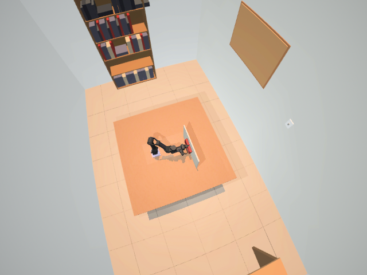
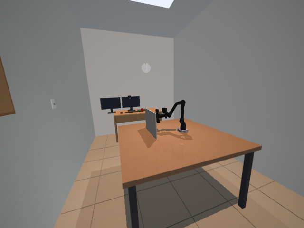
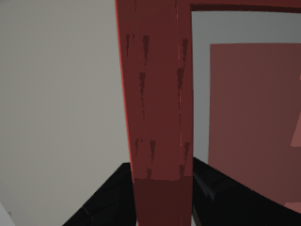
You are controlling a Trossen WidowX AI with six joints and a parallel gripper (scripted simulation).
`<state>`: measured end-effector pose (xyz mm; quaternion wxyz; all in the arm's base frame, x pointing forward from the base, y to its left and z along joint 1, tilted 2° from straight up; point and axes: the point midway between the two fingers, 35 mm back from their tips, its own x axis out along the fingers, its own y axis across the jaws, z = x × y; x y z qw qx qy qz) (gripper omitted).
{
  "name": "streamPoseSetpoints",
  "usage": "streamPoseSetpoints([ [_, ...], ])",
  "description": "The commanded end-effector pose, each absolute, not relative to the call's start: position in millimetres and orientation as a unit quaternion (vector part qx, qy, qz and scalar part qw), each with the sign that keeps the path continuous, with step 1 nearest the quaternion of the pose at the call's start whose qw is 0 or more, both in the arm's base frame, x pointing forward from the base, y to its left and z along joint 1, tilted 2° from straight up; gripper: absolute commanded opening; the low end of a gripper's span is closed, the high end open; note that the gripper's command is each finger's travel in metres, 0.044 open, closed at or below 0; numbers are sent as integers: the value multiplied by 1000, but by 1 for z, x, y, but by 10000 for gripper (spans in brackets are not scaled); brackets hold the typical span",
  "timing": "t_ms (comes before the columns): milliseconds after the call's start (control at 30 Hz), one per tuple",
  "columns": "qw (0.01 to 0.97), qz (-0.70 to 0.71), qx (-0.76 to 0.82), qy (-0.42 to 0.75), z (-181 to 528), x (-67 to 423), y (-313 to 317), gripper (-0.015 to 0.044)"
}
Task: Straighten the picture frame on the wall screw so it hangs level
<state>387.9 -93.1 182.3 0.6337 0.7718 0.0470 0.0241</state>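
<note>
Arm base [image 1: 155,154]: left of the worktop's centre. Gripper [image 1: 184,149]: clamped narrow on the picture frame [image 3: 157,88], gripping one red moulding bar edge-on. Frame: hung on the upright wall panel [image 1: 191,149], right of centre. Likely light, rigid, smooth-finished; hold the bar firmly, since it could pivot.

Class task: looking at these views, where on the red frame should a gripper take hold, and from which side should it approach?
Grip one straight bar of the frame, coming at its front from the arm's side of the panel. The bar is narrow enough to fit between the fingers, and the panel blocks the back. The gripper already clamps such a bar.
</note>
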Motion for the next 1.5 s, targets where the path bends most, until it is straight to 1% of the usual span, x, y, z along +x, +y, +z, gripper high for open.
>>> streamPoseSetpoints([
  [0,644,25,764,46,182,388,-93,0],
  [1167,709,28,703,43,182,388,-92,0],
  [1467,703,28,709,44,182,388,-92,236],
])
